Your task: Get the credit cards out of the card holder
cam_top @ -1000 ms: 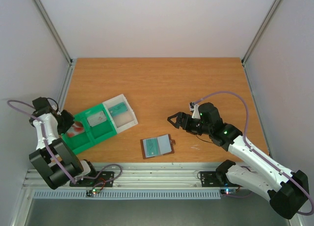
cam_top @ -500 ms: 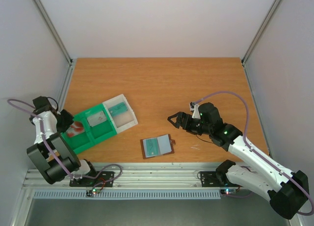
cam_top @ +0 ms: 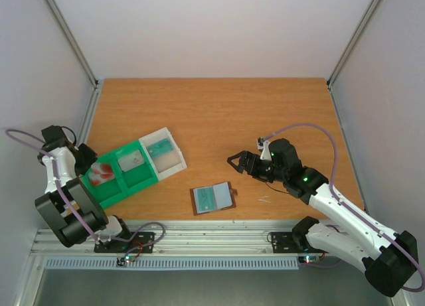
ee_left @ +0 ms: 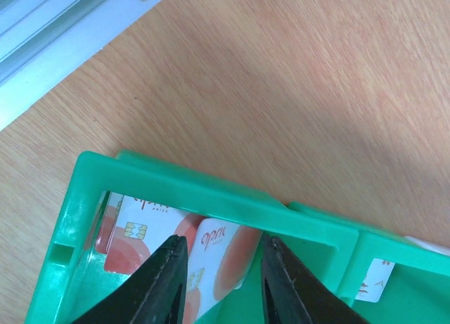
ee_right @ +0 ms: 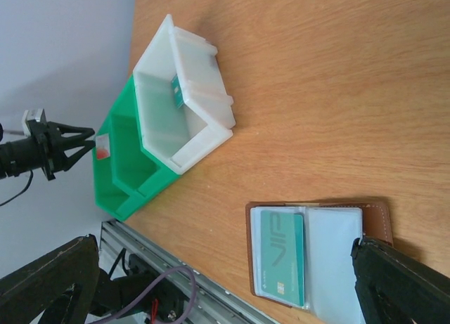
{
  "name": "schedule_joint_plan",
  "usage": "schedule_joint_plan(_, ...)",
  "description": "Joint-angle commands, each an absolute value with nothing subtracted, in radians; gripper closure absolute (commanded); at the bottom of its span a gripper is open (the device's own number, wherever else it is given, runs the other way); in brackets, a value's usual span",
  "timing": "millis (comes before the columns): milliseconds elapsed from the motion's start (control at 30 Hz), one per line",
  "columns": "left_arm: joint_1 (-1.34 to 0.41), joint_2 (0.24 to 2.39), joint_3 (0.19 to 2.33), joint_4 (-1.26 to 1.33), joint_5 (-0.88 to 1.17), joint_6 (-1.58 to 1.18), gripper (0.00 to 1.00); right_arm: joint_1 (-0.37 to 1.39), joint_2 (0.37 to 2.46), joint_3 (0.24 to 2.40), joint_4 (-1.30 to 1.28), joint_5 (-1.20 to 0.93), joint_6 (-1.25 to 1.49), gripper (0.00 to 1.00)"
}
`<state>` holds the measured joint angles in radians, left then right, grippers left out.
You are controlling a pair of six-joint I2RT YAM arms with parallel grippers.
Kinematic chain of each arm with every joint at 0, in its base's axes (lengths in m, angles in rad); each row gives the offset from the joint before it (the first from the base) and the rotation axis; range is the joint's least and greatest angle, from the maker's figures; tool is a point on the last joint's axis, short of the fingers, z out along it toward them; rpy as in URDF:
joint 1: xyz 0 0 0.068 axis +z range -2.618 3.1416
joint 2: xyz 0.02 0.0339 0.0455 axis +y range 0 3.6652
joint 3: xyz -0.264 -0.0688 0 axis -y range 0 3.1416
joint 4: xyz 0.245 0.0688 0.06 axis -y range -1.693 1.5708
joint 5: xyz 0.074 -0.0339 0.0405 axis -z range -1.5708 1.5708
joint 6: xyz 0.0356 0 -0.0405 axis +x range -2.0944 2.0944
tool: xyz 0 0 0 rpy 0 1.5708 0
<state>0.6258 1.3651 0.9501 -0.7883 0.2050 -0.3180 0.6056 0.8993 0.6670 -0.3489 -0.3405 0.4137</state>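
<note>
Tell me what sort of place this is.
Probably a robot test bench in a lab: a wooden table boxed in by plain white walls, with a left arm and right arm bolted to a metal rail.

"VIP" on teal card (ee_right: 279,257) in card holder (ee_right: 377,218)

The orange wood-grain table (cam_top: 212,113) carries three things. A green tray (ee_left: 211,197) sits just ahead of the left fingers (ee_left: 165,289), its rim just beyond their tips. A white box (cam_top: 174,161) touches the tray's end away from them. The card holder (ee_right: 334,257) lies open and flat near the right fingers (ee_right: 401,282).
</note>
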Motion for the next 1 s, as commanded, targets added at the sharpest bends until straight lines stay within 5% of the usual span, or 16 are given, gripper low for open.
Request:
schedule_joint_plan(0,0.618,1.356,0.975,-0.754,0.191,-0.335,0.68,0.601,0.905,0.698,-0.352,-0.343,0.425,0.02)
schedule_joint_plan(967,0.416,1.091,0.942,-0.739,0.335,-0.512,0.13,0.601,1.016,0.673,-0.285,-0.499,0.474,0.01)
